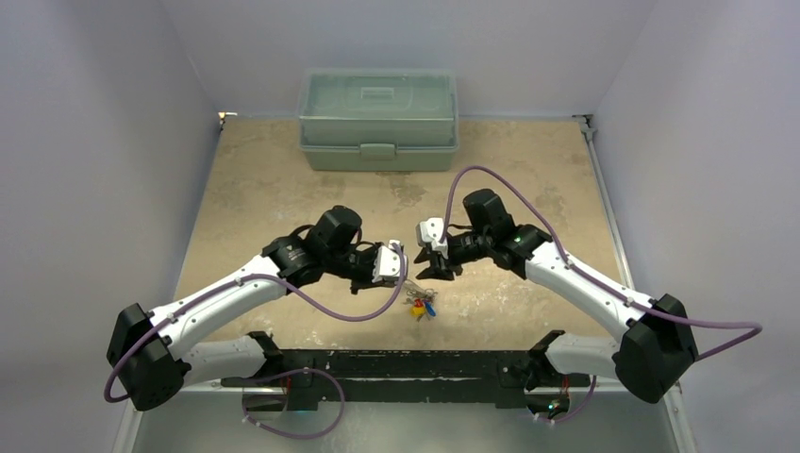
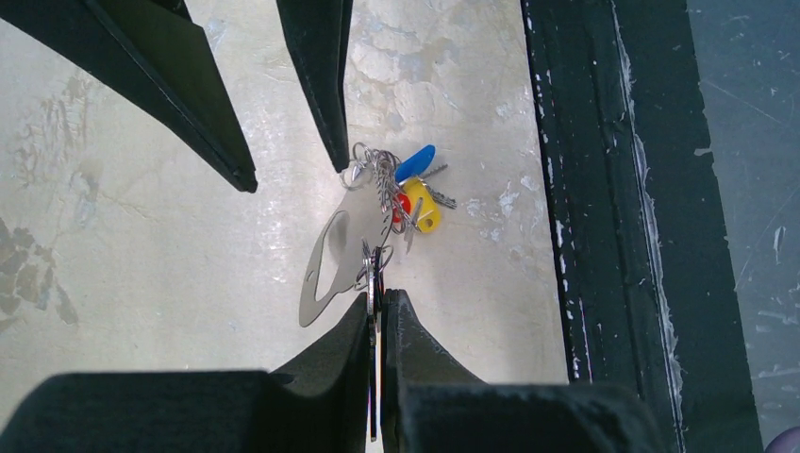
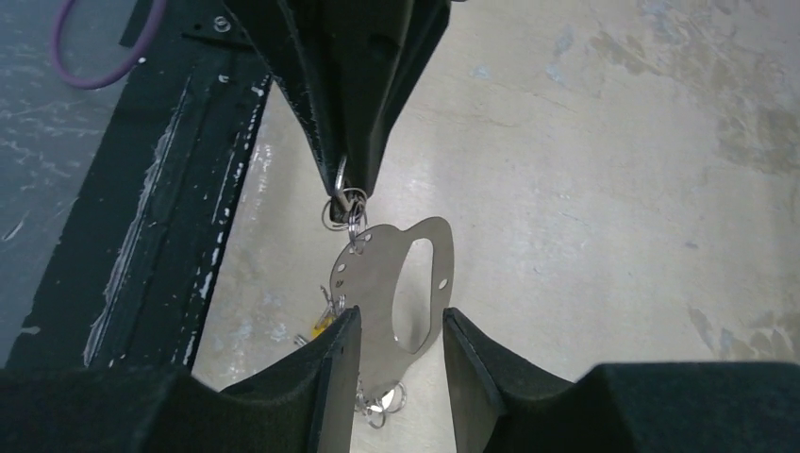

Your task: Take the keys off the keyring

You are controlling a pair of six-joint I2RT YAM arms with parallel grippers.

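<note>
The keyring (image 3: pixel 377 274), a flat grey metal oval loop, hangs between the two grippers; it also shows in the left wrist view (image 2: pixel 325 260). The keys (image 2: pixel 408 189), silvery with blue, red and yellow tags, trail from it near the table, and show in the top view (image 1: pixel 420 306). My left gripper (image 2: pixel 377 300) is shut on a thin flat key of the bunch, held edge-on; small rings link it to the loop. My right gripper (image 3: pixel 396 326) is open, its fingertips still short of the loop, not touching it. Both grippers meet mid-table: left (image 1: pixel 398 269), right (image 1: pixel 436 269).
A pale green lidded box (image 1: pixel 377 118) stands at the back of the table. A black strip (image 1: pixel 396 363) runs along the near edge, close to the keys (image 2: pixel 613 236). A purple cable (image 1: pixel 358 316) loops under the left wrist.
</note>
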